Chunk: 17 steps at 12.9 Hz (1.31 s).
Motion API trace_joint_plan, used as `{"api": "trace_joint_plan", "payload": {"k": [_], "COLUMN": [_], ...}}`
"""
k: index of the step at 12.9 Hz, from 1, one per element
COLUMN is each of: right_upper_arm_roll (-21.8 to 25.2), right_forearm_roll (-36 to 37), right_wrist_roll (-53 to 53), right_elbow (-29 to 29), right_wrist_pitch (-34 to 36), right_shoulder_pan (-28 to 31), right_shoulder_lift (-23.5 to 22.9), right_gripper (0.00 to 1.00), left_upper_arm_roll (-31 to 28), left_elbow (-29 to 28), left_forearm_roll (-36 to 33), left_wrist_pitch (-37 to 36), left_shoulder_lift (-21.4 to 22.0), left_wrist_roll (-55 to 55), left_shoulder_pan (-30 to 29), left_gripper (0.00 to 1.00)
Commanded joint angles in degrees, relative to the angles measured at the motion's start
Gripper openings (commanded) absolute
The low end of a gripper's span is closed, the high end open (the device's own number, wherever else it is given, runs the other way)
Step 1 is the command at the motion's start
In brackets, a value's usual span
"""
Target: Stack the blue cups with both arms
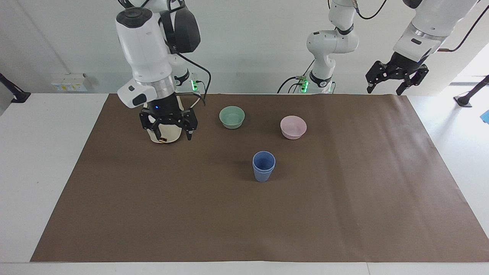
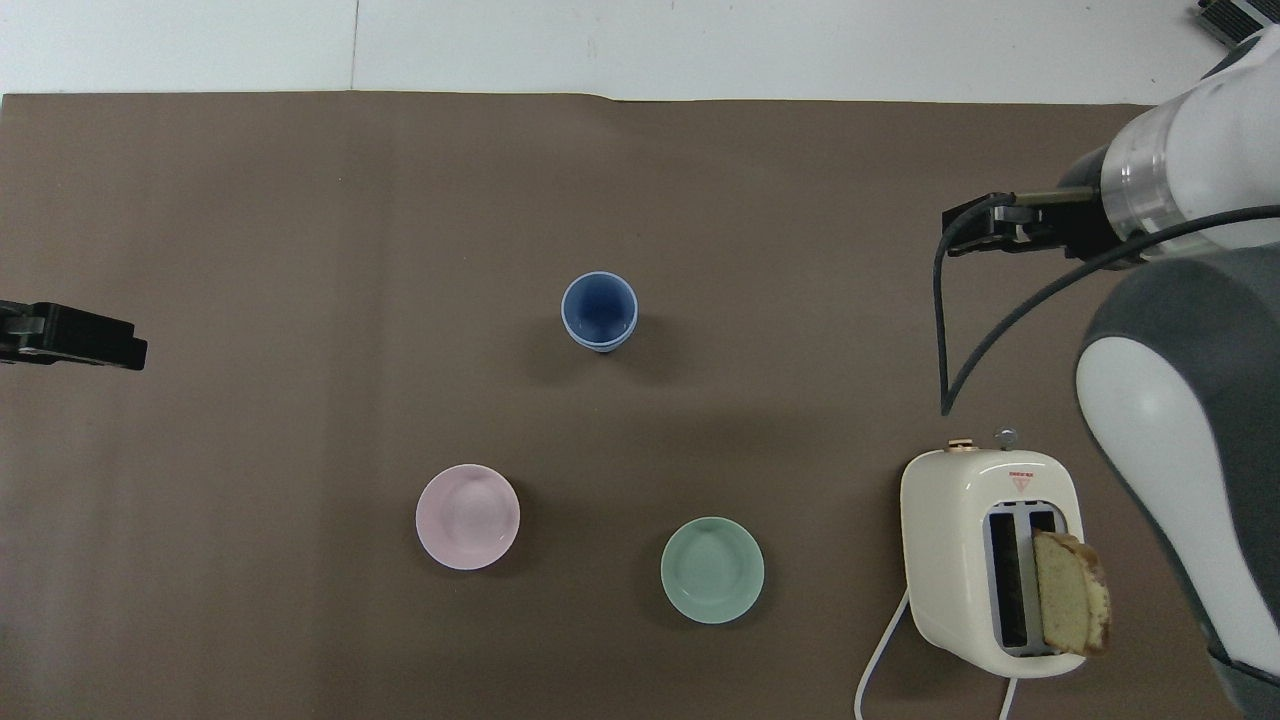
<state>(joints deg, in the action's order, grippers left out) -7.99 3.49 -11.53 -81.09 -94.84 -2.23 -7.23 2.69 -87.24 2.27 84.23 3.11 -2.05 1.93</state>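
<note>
Two blue cups (image 1: 263, 166) stand nested, one inside the other, upright near the middle of the brown mat (image 1: 344, 198); from above they show as one blue mouth (image 2: 599, 311). My right gripper (image 1: 172, 134) hangs open and empty over the mat by the toaster, well away from the cups toward the right arm's end. In the overhead view the right gripper (image 2: 975, 228) shows side-on. My left gripper (image 1: 386, 90) waits open and empty, raised over the mat's edge at the left arm's end; its tip (image 2: 95, 340) pokes into the overhead view.
A cream toaster (image 2: 985, 560) with a bread slice (image 2: 1070, 590) in one slot stands at the right arm's end. A green bowl (image 1: 232, 117) and a pink bowl (image 1: 293, 126) sit nearer to the robots than the cups. The white base of my left arm (image 1: 324, 46) stands at the table's edge.
</note>
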Motion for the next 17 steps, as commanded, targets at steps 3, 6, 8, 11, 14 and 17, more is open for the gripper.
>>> {"api": "trace_joint_plan", "payload": {"k": [3,6,8,11,14,17], "right_upper_arm_roll": [2.45,2.81,2.72,2.63,2.63,2.63], "right_forearm_roll": [-0.32,-0.32,-0.32,-0.32,-0.32,-0.41], "right_wrist_roll": [3.6,5.11,5.11,5.11,5.11,5.11], "right_elbow": [-0.83,-1.0,-1.09,-1.09,-1.09,-1.27], "right_wrist_pitch": [7.9,11.68,12.22,11.52,11.61,11.61], "right_shoulder_pan": [0.91,1.53,1.61,1.44,1.44,1.53], "right_shoulder_lift": [3.97,5.65,5.82,5.74,5.74,5.74], "right_gripper": [1.0,1.0,1.0,1.0,1.0,1.0], "left_upper_arm_roll": [0.22,0.22,0.22,0.22,0.22,0.22], "left_elbow": [-0.65,-0.65,-0.65,-0.65,-0.65,-0.65], "left_forearm_roll": [0.63,0.63,0.63,0.63,0.63,0.63], "left_wrist_pitch": [-0.56,-0.56,-0.56,-0.56,-0.56,-0.56], "left_shoulder_lift": [1.02,1.11,1.02,1.02,1.02,1.02], "left_wrist_roll": [-0.33,-0.41,-0.32,-0.41,-0.41,-0.41], "left_shoulder_pan": [-0.79,-0.79,-0.79,-0.79,-0.79,-0.79], "left_gripper": [1.0,1.0,1.0,1.0,1.0,1.0]}}
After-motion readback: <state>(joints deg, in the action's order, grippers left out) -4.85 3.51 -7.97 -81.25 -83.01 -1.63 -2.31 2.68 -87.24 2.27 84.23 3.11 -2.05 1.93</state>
